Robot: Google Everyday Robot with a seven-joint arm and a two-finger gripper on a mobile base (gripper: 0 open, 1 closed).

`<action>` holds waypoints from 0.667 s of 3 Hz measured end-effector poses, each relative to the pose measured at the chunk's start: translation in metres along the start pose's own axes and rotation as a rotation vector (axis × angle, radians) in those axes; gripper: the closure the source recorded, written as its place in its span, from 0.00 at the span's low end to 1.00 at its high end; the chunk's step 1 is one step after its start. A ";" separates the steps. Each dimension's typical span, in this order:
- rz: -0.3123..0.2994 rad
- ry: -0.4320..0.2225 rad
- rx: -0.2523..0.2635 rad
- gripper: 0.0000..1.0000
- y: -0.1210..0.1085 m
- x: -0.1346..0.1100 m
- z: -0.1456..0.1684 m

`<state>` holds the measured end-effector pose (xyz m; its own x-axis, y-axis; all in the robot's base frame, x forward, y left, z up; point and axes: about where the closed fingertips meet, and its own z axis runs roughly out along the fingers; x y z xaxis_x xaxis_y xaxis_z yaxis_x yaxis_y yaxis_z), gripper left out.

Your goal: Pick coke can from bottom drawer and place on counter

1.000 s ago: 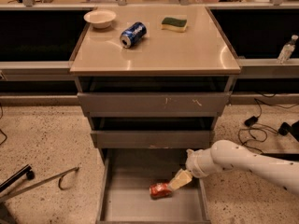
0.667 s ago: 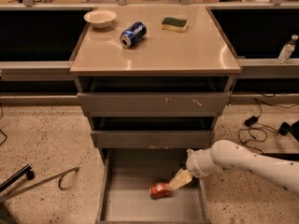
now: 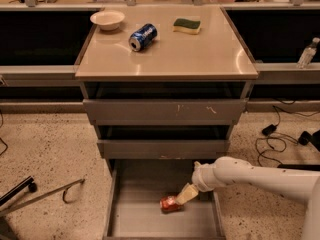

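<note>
Coke can sideways at end effector

glossy counter; matt metal bottom drawer (smooth plastic gripper inside)

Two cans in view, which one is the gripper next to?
The red coke can lying in the bottom drawer; the gripper is right at it. The blue can lies up on the counter, far from it.
</note>
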<state>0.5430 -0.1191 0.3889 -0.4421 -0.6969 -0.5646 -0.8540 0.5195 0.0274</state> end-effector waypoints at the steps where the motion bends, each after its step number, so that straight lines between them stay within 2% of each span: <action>1: -0.042 -0.014 -0.014 0.00 -0.008 0.012 0.040; 2: -0.068 -0.041 -0.053 0.00 -0.012 0.029 0.066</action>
<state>0.5581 -0.1128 0.3171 -0.3718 -0.7086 -0.5997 -0.8956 0.4437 0.0309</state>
